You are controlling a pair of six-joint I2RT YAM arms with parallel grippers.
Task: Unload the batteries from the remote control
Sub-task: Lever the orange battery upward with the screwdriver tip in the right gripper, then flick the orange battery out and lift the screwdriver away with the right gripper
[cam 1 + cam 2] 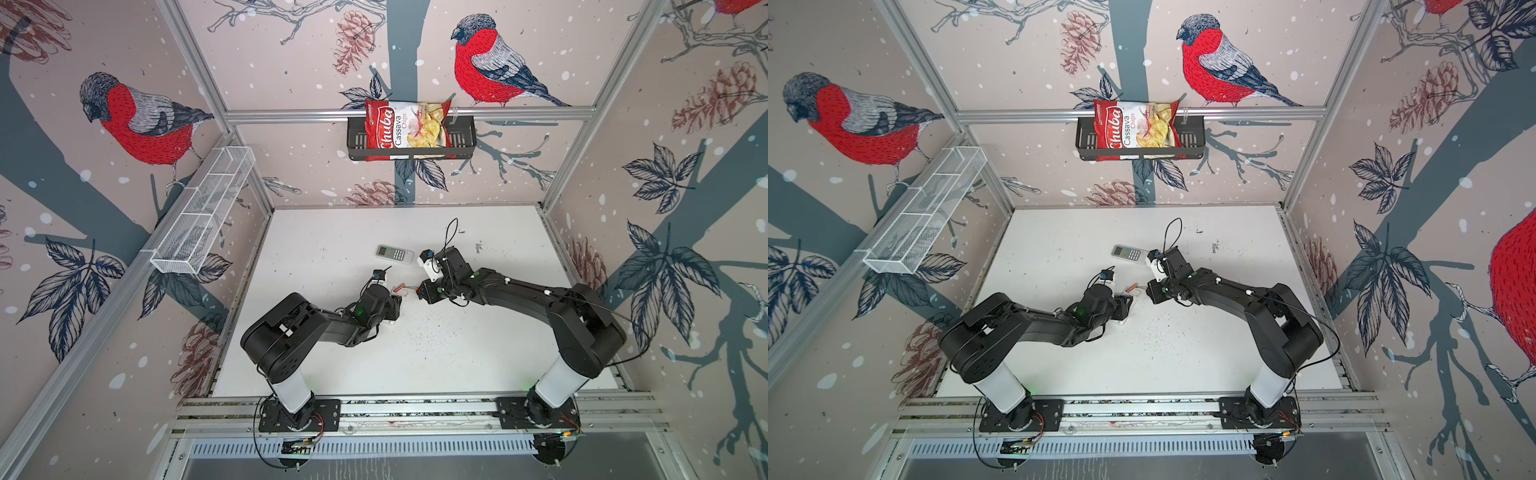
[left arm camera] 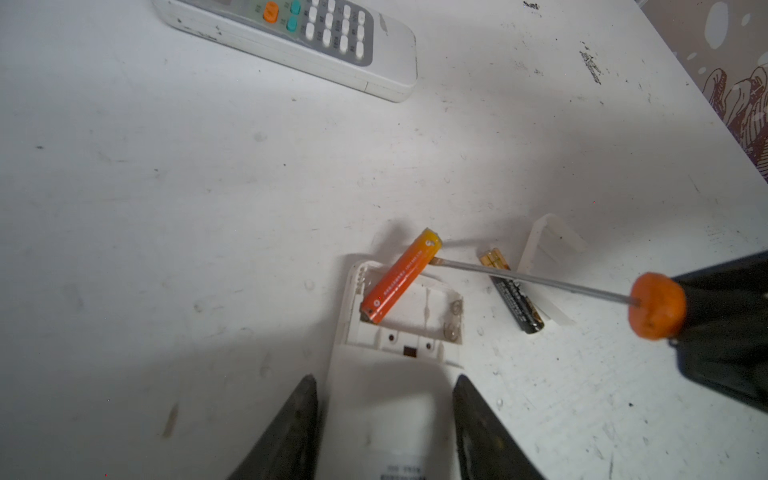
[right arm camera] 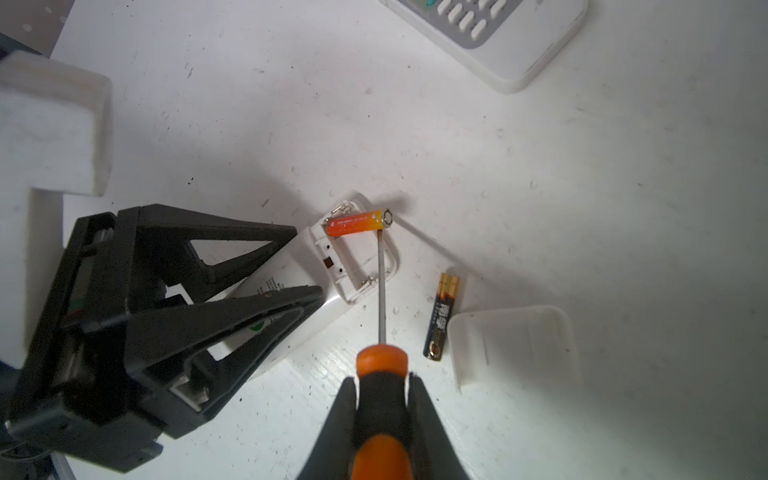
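Because the slim orange cylindrical battery (image 2: 399, 276) is light, stiff and smooth, it may roll or slip; its raised end seems the best place to take it. It leans half out of the open bay of the white plastic remote (image 2: 386, 395), just below the centre of both top views. The left gripper (image 2: 384, 380) clamps the remote's body. The right gripper (image 3: 382, 380) is closed on the black-and-orange screwdriver (image 3: 380, 291), whose thin steel tip touches that battery. A black-and-gold battery (image 3: 442, 316) lies on the scuffed table (image 3: 582, 187).

Lab test cell: aluminium frame (image 1: 291, 114), bird-print walls (image 1: 137, 120), 2 robot arms (image 1: 286, 328).
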